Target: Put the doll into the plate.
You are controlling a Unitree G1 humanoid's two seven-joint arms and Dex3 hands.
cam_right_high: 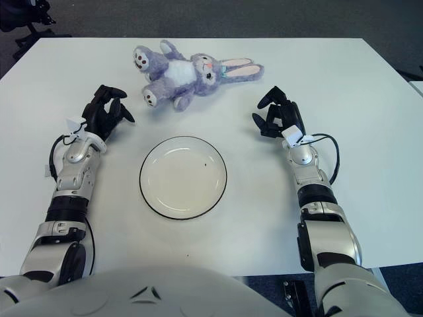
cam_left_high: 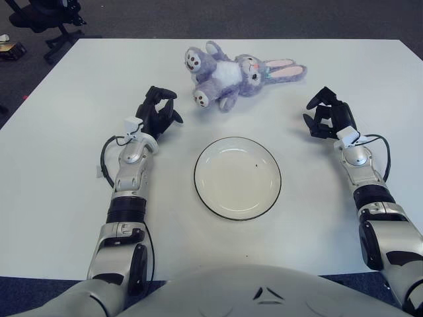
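We have yet to grasp the doll (cam_left_high: 241, 72), which lies on its back on the white surface (cam_left_high: 66, 132), just beyond the empty plate (cam_left_high: 237, 177). Our left hand (cam_left_high: 158, 111) and right hand (cam_left_high: 325, 113) flank the plate, fingers loosely curled, holding nothing. We should close on the plump body, not the floppy ears, then lift clear of the rim. The doll's underside is hidden from us.

Doll (cam_left_high: 239, 74): soft plush cloth, fuzzy matt nap. Plate (cam_left_high: 237, 177): smooth, glossy, glazed-looking surface with a dark rim line. Table (cam_left_high: 59, 119): smooth, matt white top. Left robot hand (cam_left_high: 158, 111) and right robot hand (cam_left_high: 326, 113): black matt plastic; forearms finished in silvery, satin casing.
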